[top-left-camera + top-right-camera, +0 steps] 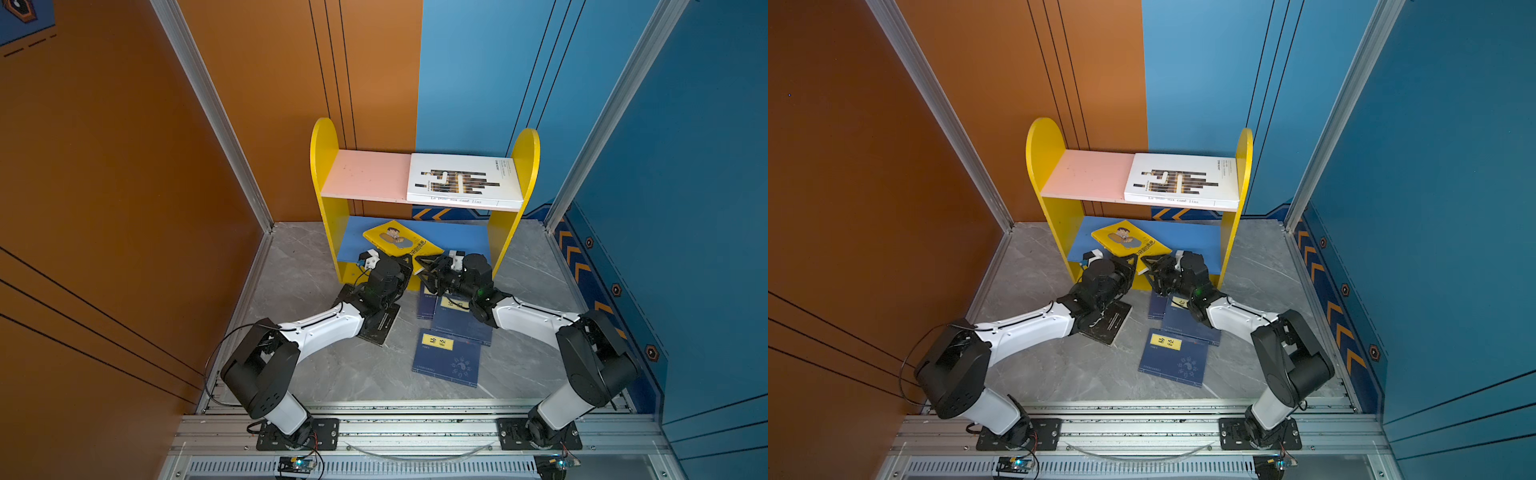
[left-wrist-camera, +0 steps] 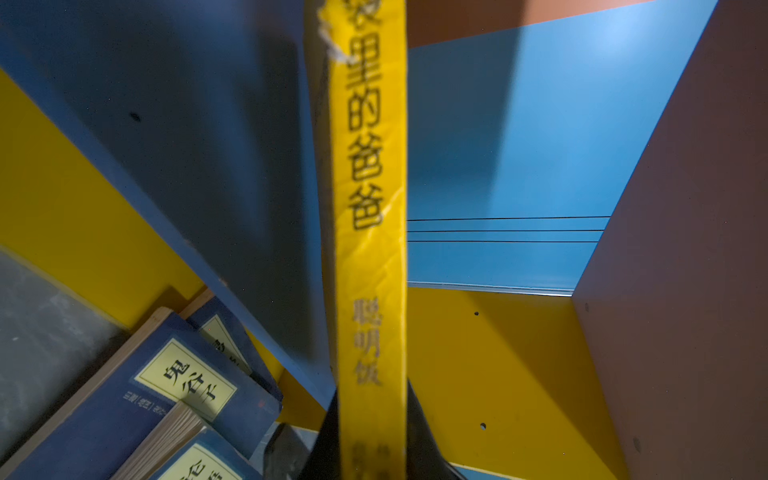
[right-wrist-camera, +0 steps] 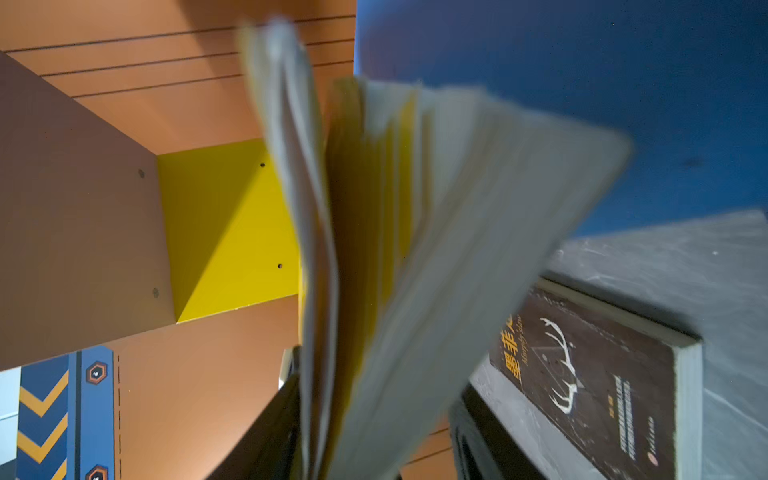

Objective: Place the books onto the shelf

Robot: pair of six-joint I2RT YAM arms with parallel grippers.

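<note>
Lying diagonal across blue board [image 1: 457,241]: yellow book [image 1: 399,241], left gripper [image 1: 406,263] clamping spine.

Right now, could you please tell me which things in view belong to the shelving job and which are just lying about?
Job: shelf; white book on its pink board; yellow book over the blue board; black book and three navy books on the floor.
Lying about: clear strip and small circuit board by the front rail.
</note>
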